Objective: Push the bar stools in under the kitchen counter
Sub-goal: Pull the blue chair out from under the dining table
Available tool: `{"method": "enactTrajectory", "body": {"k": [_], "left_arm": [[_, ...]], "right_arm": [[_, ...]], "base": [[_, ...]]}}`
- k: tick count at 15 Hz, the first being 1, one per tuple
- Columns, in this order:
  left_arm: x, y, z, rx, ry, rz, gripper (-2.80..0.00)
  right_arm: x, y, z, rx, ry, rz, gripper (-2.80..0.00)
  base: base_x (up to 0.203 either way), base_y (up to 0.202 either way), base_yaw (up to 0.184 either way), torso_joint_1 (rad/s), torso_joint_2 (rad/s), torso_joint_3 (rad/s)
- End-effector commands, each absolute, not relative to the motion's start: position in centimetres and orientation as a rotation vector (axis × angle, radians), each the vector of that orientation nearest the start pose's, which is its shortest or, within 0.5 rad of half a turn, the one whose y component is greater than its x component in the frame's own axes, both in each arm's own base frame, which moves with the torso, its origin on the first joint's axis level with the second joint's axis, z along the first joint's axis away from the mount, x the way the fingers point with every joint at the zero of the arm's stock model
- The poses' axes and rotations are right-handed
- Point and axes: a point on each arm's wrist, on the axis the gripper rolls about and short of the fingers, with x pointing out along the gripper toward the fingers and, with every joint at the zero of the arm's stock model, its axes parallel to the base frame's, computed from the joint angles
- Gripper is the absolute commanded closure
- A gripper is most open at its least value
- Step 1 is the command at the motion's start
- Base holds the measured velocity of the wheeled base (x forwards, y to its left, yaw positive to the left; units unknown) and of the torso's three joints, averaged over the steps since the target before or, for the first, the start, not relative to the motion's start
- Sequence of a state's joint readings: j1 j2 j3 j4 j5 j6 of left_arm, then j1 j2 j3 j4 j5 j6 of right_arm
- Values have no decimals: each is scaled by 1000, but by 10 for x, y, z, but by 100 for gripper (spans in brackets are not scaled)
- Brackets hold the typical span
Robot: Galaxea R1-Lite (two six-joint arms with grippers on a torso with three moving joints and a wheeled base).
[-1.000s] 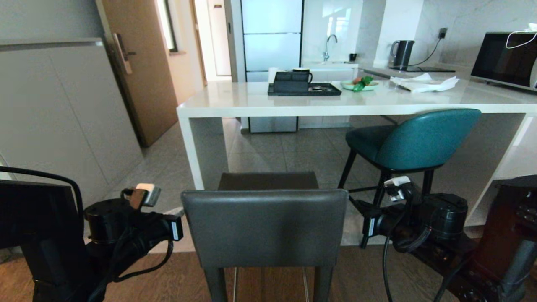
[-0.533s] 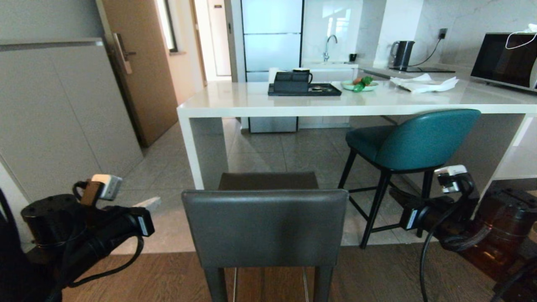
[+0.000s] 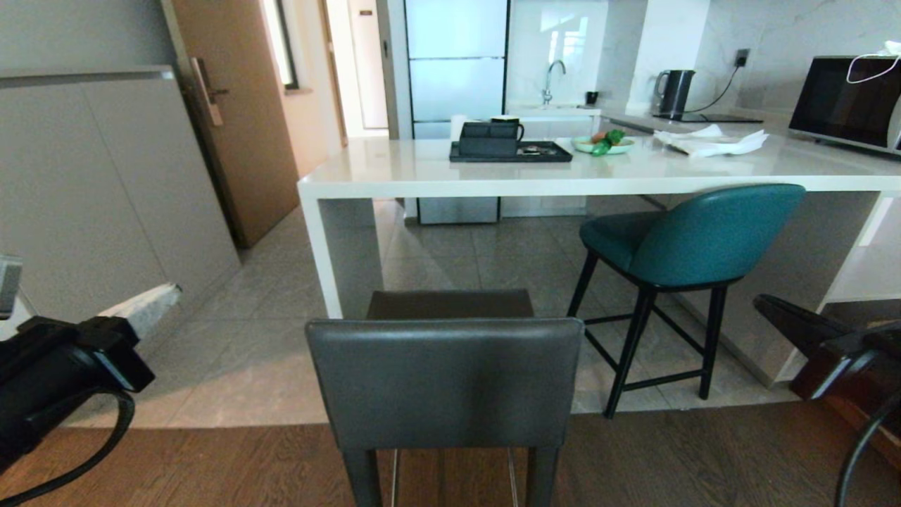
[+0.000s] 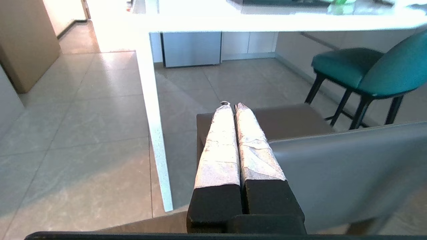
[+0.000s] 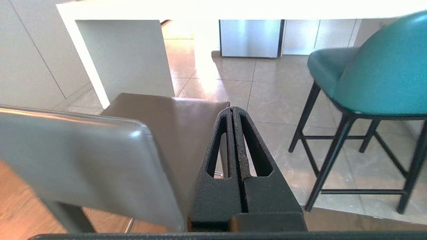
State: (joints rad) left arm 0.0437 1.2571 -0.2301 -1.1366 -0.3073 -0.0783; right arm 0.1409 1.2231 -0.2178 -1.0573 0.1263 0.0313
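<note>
The grey bar stool (image 3: pixel 443 380) stands in front of me on the wood floor, its low square back toward me and its dark seat (image 3: pixel 450 304) short of the kitchen counter (image 3: pixel 563 177). The teal bar stool (image 3: pixel 704 239) stands to the right, its seat partly under the counter top. My left gripper (image 3: pixel 171 289) hangs shut and holding nothing at the far left, well clear of the grey stool (image 4: pixel 350 166). My right gripper (image 3: pixel 761 301) is shut and holding nothing at the far right, to the right of the teal stool (image 5: pixel 383 66). Both pairs of fingers press together at their tips (image 4: pixel 230 105) (image 5: pixel 231 108).
A black tray (image 3: pixel 510 149), a green plate (image 3: pixel 604 144) and white paper (image 3: pixel 714 139) lie on the counter. A kettle (image 3: pixel 676 88) and a microwave (image 3: pixel 845 98) stand behind. The counter's white side panel (image 3: pixel 320 246) drops left of the grey stool. A grey cabinet (image 3: pixel 91 197) lines the left.
Both arms have swung outward from beside the grey stool's back, the left one to the left and the right one to the right. The stools have not moved.
</note>
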Motion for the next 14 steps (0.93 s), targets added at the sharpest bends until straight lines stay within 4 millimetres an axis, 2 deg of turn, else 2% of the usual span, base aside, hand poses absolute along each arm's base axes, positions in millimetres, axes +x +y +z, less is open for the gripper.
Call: {"method": "enactTrajectory", "body": {"k": [1,3,7,11,14], "left_arm": [[119,-1,211,-62,-81,-267,0],[96,-2,221,-62,-77,-270,0],[60,-4,225,-56,-108,-281,0],[28,-8,220,-61,-77,-372,0],[12,-9,228,-47,-131,-428,0]], "right_arm": [[105,17,206,34,-9,249,0],[78,13,221,37,-26,218,0],[38,4,224,38,-42,126,0],[6,1,219,36,-62,121,0],[-22,0,209,33,-73,117,0]], "base": [[0,0,0,0,0,0],[0,0,0,0,0,0],[0,0,0,0,0,0],[0,0,0,0,0,0],[0,0,0,0,0,0]]}}
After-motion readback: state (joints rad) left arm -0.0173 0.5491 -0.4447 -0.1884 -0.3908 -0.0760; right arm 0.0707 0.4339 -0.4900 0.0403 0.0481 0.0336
